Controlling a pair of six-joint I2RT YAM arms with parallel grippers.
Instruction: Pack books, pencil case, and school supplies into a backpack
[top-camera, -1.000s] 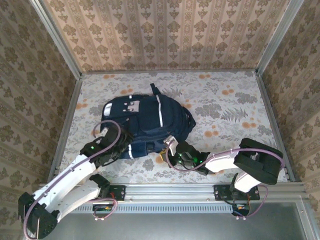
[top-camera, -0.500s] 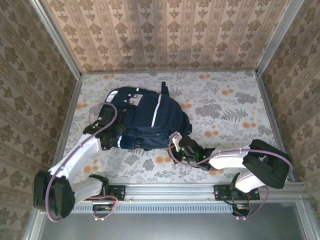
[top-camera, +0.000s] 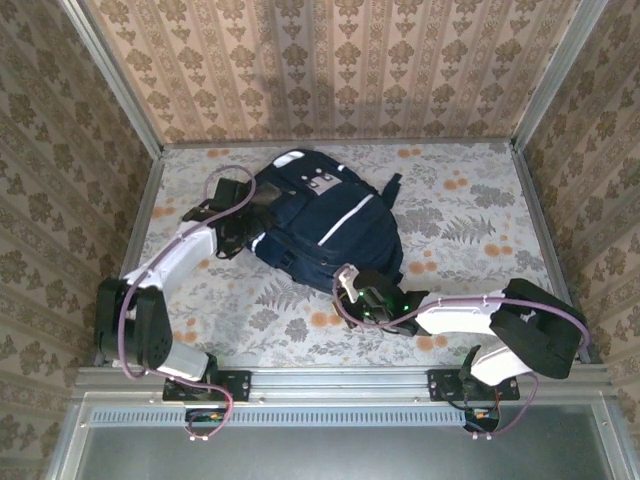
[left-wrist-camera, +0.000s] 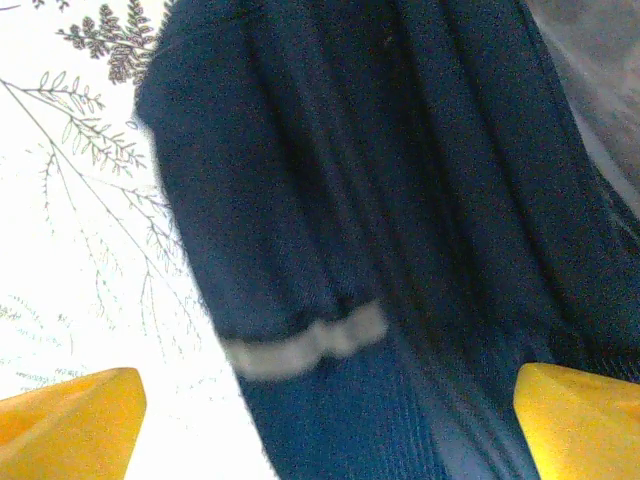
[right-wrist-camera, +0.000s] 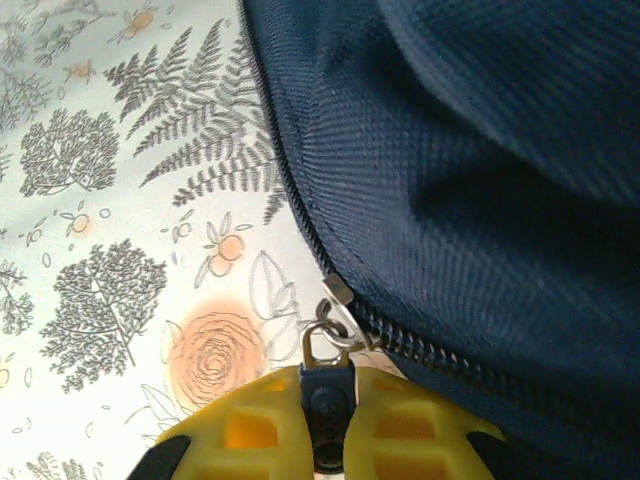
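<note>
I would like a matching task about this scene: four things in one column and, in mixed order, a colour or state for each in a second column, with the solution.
Column A
1. left fingers
2. right fingers
3. backpack
4. stripe

Column B
a. white
b. shut on the zipper pull
c. dark navy
d. wide apart

Pairs: 1-d, 2-b, 3-c, 4-a

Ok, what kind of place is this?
Probably a staged robot test cell, not a classroom: left arm and right arm bolted to a metal rail, wallpaper panels boxing in a floral tablecloth, one backpack on it.
</note>
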